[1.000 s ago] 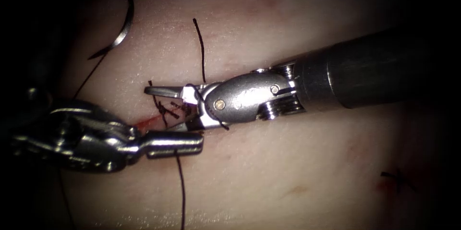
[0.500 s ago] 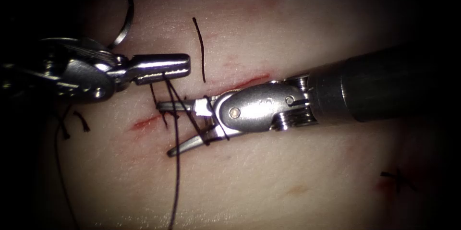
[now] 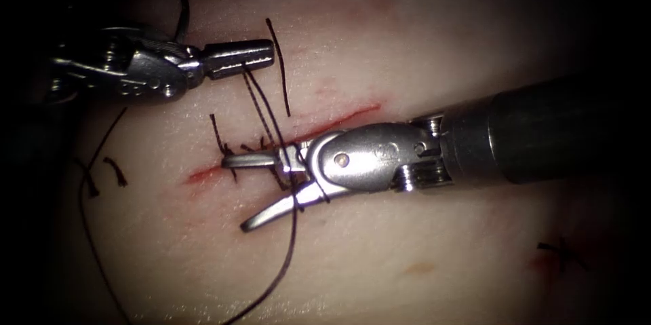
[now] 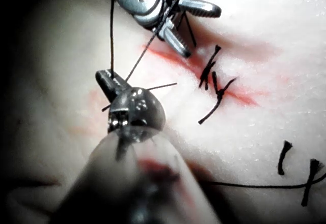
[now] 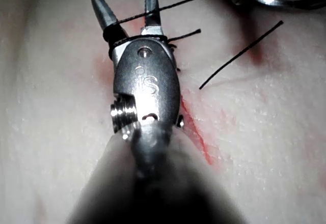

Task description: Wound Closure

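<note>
Pale tissue (image 3: 420, 243) lies lit in the middle with darkness all round it. A short red cut (image 3: 339, 118) runs slantwise across it, with red fluid (image 3: 203, 174) along its line and dark stitch ends (image 4: 216, 84) crossing it.

Left hand (image 3: 261, 55): sits above and left of the cut, pressed together and pinching the thread (image 3: 261, 104) near the tip. From there the thread runs down to the right hand.

Right hand (image 3: 247, 189): comes in from the right and lies over the cut, spread wide. It grips nothing. The thread is wrapped around the hand just behind the spread, clearest in the right wrist view (image 5: 114, 35). Below it the long strand hangs down in a loose curve across the tissue (image 3: 288, 257).

Needle (image 3: 182, 23): it appears to be the faint curved shape at the upper left, behind the left hand, lying free; neither hand holds it. I cannot tell whether it touches the tissue. A short loose thread end (image 3: 279, 67) lies just above the cut.

Handling, as a judgement: the thread is light, limp and slippery, and a hard pinch could fray it. It is best taken flat between the tips, close to the end. The tissue looks soft and would likely tear if the thread is pulled sharply.
</note>
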Motion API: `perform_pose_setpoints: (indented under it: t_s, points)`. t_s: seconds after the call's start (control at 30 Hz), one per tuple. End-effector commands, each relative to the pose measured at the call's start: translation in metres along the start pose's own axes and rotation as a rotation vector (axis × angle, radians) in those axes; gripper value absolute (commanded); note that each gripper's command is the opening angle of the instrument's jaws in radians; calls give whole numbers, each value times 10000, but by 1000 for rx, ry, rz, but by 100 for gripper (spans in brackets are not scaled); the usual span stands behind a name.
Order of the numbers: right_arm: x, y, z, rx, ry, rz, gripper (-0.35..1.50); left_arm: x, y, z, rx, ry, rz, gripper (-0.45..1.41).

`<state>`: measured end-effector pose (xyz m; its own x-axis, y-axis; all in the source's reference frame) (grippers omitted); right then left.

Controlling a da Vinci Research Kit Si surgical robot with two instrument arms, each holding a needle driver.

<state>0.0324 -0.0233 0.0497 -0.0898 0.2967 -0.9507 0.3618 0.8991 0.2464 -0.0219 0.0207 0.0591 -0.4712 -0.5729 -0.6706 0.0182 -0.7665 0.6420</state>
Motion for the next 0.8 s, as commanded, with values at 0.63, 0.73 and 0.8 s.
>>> perform_pose_setpoints:
  t_s: [0.63,0.73,0.8]
  points:
    - [-12,19,-26,-95,237,92,38,6,59,-14,3,70,-56,-45]
    - [-10,22,-28,-108,243,102,34,13,70,-14,2,66,-54,-45]
    - [-8,24,-31,-120,243,105,33,17,79,-14,3,68,-48,-45]
